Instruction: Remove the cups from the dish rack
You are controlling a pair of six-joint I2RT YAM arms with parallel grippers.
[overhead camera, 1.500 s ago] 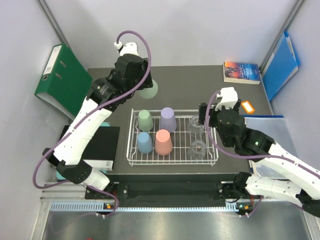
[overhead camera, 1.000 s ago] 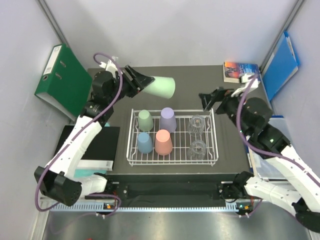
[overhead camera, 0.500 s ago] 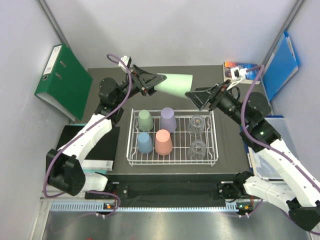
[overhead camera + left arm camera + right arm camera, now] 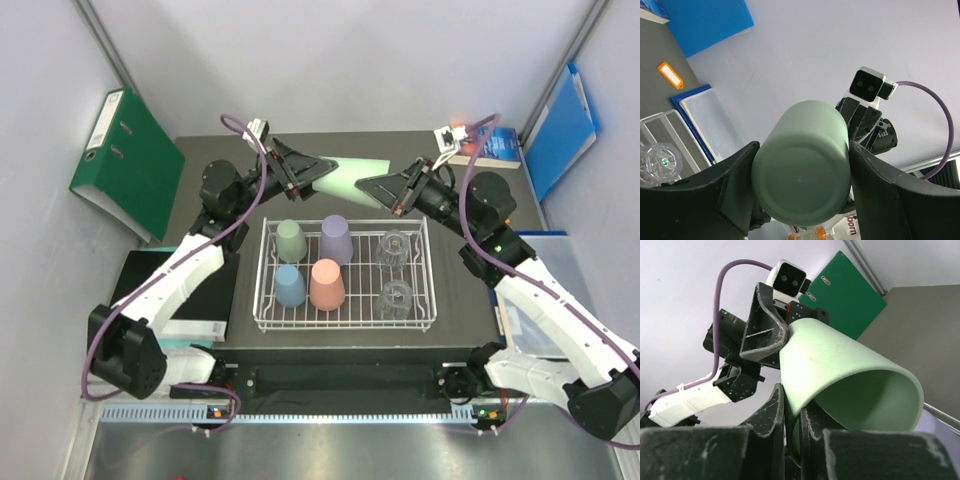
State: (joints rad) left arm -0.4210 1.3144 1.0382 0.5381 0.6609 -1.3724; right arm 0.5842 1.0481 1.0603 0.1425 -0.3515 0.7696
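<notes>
The left claw (image 4: 322,168) squeezes the bottom of the green cup (image 4: 352,176), up in the air over the far side of the desk (image 4: 400,148). The right claw (image 4: 372,186) is pinched shut on its rim. The dish rack (image 4: 431,300) sits by the near edge.

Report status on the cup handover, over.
Left end effector shut on green cup, held sideways in the air. Right end effector pinching its rim, one finger inside. Six cups left in dish rack. Nothing in the way.

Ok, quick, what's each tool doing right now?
Left tool: closed on the pale green cup, base end.
Right tool: closed on the same cup's rim.
</notes>
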